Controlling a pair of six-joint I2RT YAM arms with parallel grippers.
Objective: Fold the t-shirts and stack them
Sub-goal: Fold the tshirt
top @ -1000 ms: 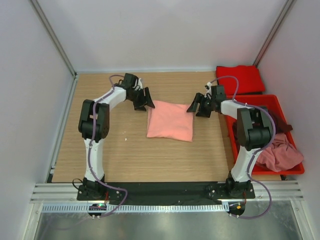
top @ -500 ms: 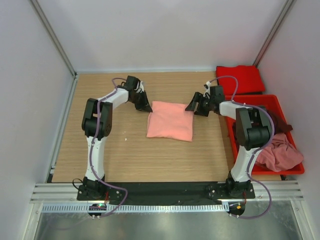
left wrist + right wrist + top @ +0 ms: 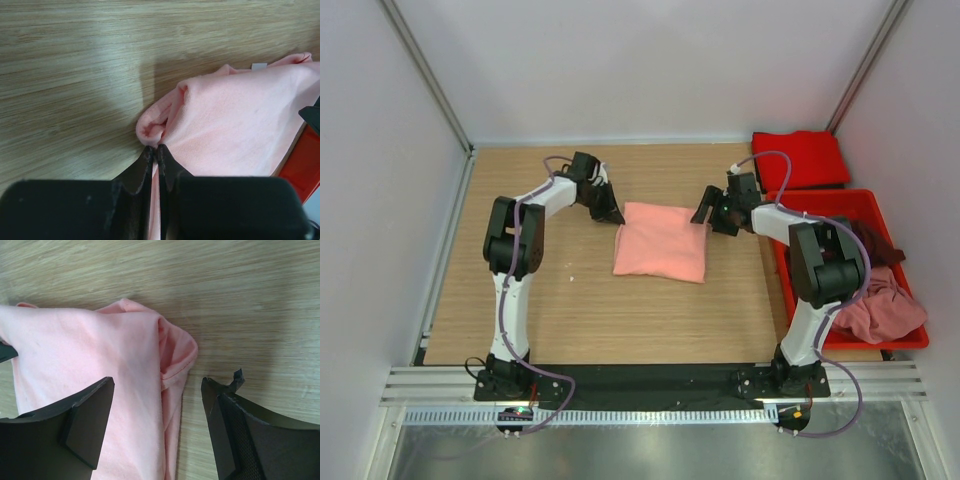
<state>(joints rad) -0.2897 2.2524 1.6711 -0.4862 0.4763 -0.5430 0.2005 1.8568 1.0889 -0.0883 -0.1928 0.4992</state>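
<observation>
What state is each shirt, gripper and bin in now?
salmon-pink t-shirt: folded, on table
left gripper: shut on its corner
right gripper: open, astride another corner
bright red t-shirt: folded, lying apart
red bin: holding two shirts
dusty pink t-shirt: crumpled inside it
dark maroon t-shirt: crumpled inside it

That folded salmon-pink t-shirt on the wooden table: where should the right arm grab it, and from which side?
Probably the far right corner of the salmon-pink folded cloth t-shirt, where the layers bunch into a thick rounded lip. Come down from above with the right gripper open, jaws straddling that corner; elsewhere the cloth lies flat, offering little to pinch.
</observation>
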